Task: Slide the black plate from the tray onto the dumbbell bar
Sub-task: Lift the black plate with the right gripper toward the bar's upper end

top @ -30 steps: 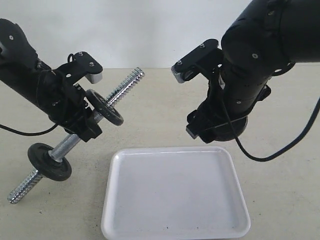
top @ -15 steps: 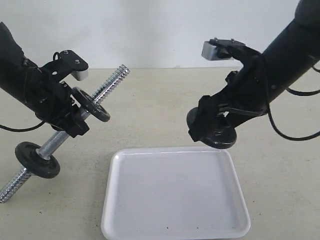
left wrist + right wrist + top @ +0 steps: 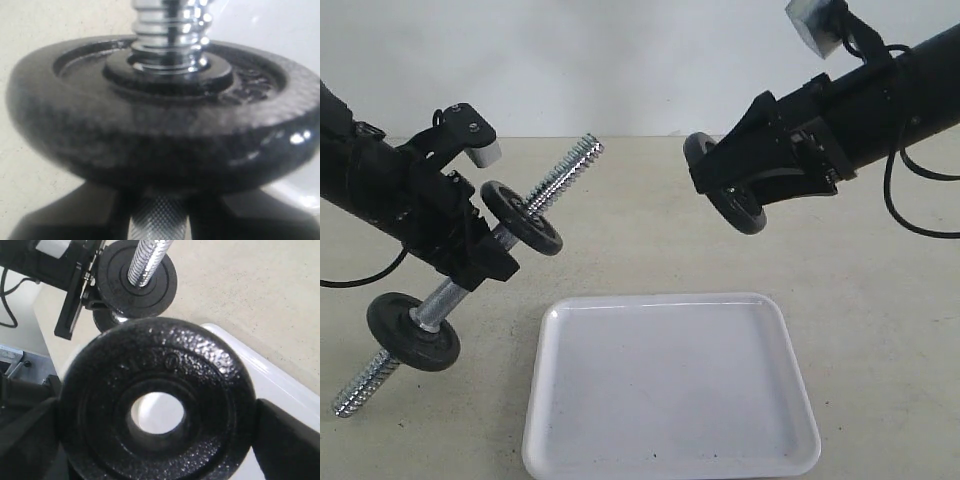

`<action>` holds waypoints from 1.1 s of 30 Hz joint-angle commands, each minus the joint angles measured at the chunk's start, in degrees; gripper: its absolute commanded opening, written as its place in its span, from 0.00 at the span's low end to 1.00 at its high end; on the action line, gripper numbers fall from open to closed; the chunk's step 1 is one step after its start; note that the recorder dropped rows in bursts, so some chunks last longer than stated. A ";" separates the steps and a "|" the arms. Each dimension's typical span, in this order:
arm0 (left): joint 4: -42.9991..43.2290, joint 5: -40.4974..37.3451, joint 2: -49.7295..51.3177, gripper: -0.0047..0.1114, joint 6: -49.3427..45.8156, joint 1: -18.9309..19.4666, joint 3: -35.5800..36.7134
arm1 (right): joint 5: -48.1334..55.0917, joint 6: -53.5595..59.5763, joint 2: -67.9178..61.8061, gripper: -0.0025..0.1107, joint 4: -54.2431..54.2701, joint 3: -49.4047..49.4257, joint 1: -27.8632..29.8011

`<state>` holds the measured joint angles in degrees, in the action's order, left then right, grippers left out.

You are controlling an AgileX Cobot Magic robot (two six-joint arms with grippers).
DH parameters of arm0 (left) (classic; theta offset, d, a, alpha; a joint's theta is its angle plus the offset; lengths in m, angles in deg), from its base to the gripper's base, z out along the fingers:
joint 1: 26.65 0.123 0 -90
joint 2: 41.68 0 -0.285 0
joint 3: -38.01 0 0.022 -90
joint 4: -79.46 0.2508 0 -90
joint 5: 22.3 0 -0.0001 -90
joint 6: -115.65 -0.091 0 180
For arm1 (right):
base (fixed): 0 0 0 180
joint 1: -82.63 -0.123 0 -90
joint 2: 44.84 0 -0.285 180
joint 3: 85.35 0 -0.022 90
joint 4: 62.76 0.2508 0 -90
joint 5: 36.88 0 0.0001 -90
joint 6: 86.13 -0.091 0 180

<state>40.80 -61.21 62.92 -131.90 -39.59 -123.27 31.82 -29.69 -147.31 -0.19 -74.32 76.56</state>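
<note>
My right gripper [image 3: 732, 188] is shut on the black plate [image 3: 742, 213] and holds it on edge in the air above the tray's far side. The plate's face is turned toward the bar's threaded end. In the right wrist view the plate [image 3: 200, 385] fills the space between the fingers [image 3: 287, 440]. The white tray [image 3: 670, 430] lies bare at the front. My left gripper [image 3: 480, 255] is shut on the knurled middle [image 3: 157, 222] of the dumbbell bar [image 3: 565, 172], holding it slanted. The bar carries one black disc [image 3: 525, 218] just above the grip and another [image 3: 415, 332] below.
The beige table [image 3: 650, 230] spreads around the tray. A black cable [image 3: 360, 275] trails from the left arm, and another cable [image 3: 920, 215] hangs from the right arm. The bar's lower threaded end [image 3: 360, 385] hangs close to the table at the left.
The right arm has lifted the plate from just above the tray's far edge and turned it on edge toward the bar. The left arm has shifted the bar slightly.
</note>
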 commanded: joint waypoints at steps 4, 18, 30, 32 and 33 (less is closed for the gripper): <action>-9.83 0.73 -4.31 0.08 -1.70 -0.28 0.66 | 1.26 1.01 1.07 0.04 9.23 -0.78 0.37; -21.32 -5.17 -4.31 0.08 -10.51 -0.41 1.71 | 1.26 1.51 -0.26 0.04 15.18 -0.78 0.37; -24.51 -10.59 -4.31 0.08 -16.24 -3.08 1.71 | 1.26 2.09 -2.08 0.04 15.20 -0.78 0.37; -24.29 -10.05 -4.31 0.08 -17.55 -5.32 1.81 | 1.26 2.09 -2.08 0.04 15.20 -0.78 0.37; -24.41 -8.57 -4.31 0.08 -17.30 -6.01 1.93 | 1.26 2.09 -2.08 0.04 15.20 -0.78 0.37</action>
<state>24.98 -68.61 61.77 -148.88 -44.08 -119.88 31.37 -28.16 -150.07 11.13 -74.32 76.58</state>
